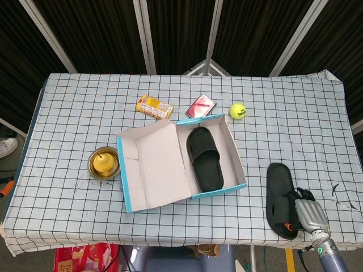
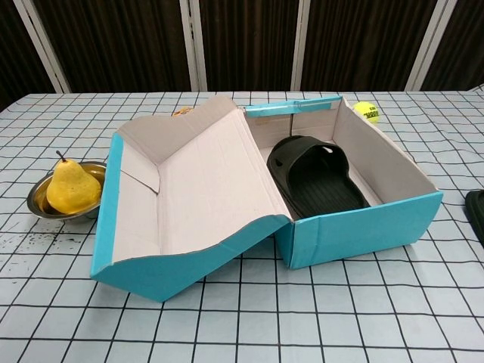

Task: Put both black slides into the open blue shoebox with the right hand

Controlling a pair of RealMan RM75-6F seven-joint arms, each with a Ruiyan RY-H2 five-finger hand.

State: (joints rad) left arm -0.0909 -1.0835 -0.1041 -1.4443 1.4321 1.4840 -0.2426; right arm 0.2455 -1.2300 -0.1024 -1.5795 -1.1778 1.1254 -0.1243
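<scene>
One slide (image 1: 205, 158) lies boxed already; my right hand (image 1: 307, 212) grasps the second slide (image 1: 278, 195), ready for lifting.

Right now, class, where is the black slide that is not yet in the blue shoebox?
In the head view the loose black rubber slide lies on the checked tablecloth, right of the open blue shoebox, with the right robot hand against its near end.

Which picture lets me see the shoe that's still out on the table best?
The head view. It shows the whole black slide on the table from above, lying right of the blue shoebox, with the right robot hand at its near end. The chest view catches only a dark sliver at its right edge.
</scene>
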